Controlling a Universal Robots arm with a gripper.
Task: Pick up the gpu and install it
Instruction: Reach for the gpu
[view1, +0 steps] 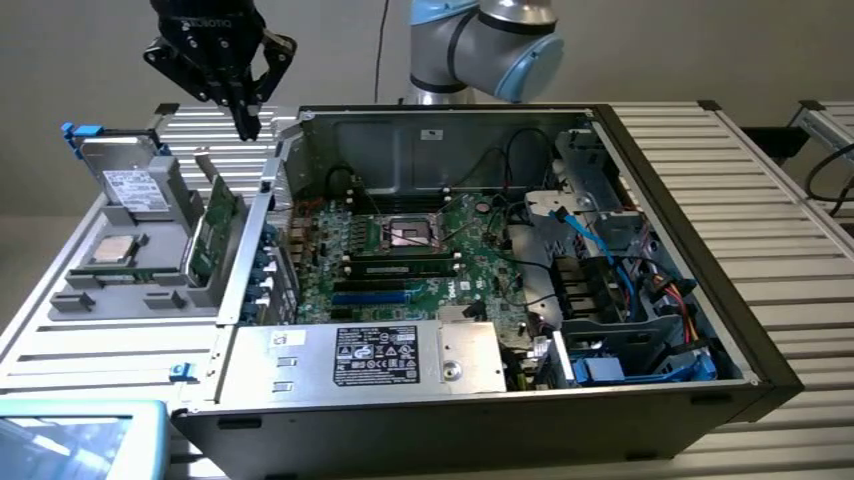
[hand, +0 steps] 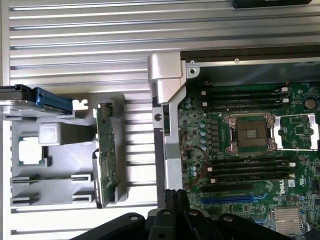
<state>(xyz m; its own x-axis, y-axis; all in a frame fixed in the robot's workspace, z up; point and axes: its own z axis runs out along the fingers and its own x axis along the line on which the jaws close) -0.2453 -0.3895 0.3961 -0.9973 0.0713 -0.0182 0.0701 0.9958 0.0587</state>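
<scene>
The gpu (view1: 214, 232) is a green card with a silver end bracket. It stands on edge in a slot of the grey parts holder (view1: 120, 290), at the exterior view's left of the open computer case. In the wrist view the gpu (hand: 106, 155) shows edge-on from above. My gripper (view1: 248, 126) hangs in the air above the far end of the holder, well clear of the card. Its black fingers are shut together with nothing between them. The wrist view has the gripper (hand: 174, 194) over the case's side wall, beside the card.
The open computer case (view1: 694, 250) lies on a ribbed metal table, motherboard (view1: 400, 260) facing up with its CPU socket (hand: 250, 132) and blue slot (hand: 232, 198). The holder also carries a hard drive (view1: 134, 185) and a CPU chip (view1: 114, 250). Cables and drive bays crowd the case's right.
</scene>
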